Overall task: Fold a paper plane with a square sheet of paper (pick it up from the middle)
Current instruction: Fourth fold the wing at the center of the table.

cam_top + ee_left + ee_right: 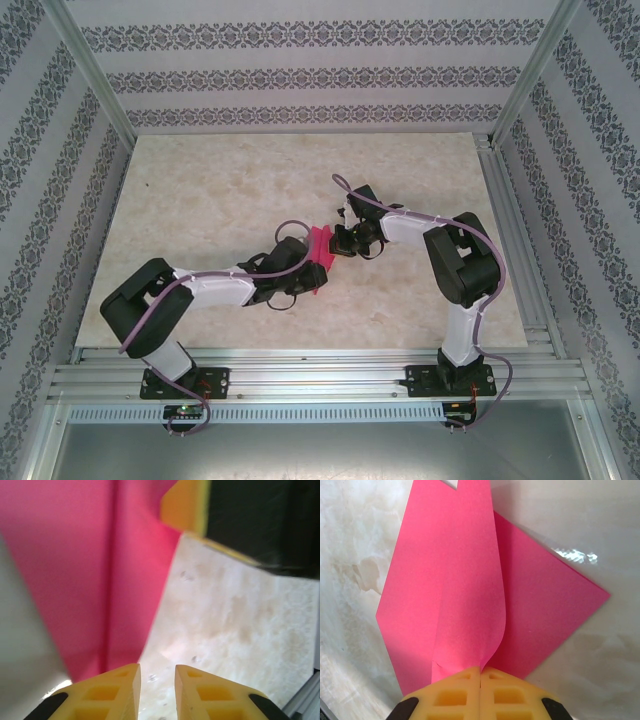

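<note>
Right wrist view: the right fingers [487, 680] are clenched on the near corner of the square sheet of paper [465, 580], raising a flap that curls over the rest spread ahead above the worktop [350, 555], probably to set a crease; left wrist view: the left fingers [132, 680] stand slightly parted, released, paper just ahead-left of them

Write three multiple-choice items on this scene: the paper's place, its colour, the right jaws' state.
1. The square sheet of paper is: A at the middle of the table; B at its far left corner; C on the near rail.
2. Its colour: A blue; B white; C magenta-red.
3. The jaws of the right gripper are: A wide apart; B shut on the paper; C shut on nothing.
Key: A, the top view shows it mid-table; C, bright magenta-red in every view; B, they pinch its curled edge.
</note>
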